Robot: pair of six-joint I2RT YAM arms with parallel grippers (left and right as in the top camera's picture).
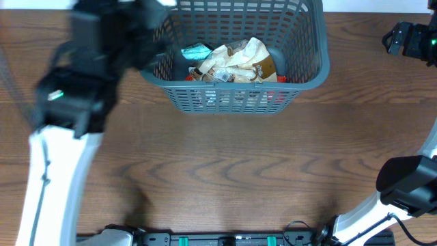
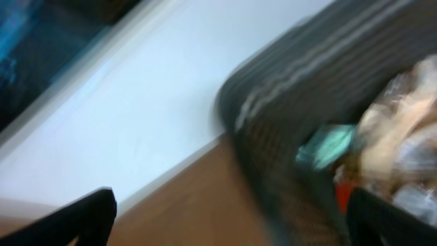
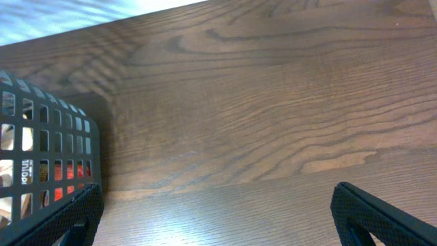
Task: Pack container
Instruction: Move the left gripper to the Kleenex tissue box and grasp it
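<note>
The dark grey-blue container (image 1: 235, 96) stands at the table's far middle and holds several snack packs (image 1: 235, 60), among them a teal one (image 1: 196, 50). My left gripper (image 1: 153, 31) is blurred at the container's left rim. In the left wrist view its fingers (image 2: 232, 225) are wide apart and empty, with the container's corner (image 2: 307, 75), the teal pack (image 2: 331, 145) and pale packs (image 2: 403, 116) in front. My right gripper (image 1: 404, 37) is at the far right, well away from the container. Its fingers (image 3: 218, 219) are open and empty above bare wood, with the container's wall (image 3: 48, 150) at the left.
The brown wooden table (image 1: 225, 171) fills nearly all of the overhead view. A white surface (image 2: 157, 89) lies beyond the table's far edge behind the container. The right arm's base (image 1: 410, 184) stands at the right front.
</note>
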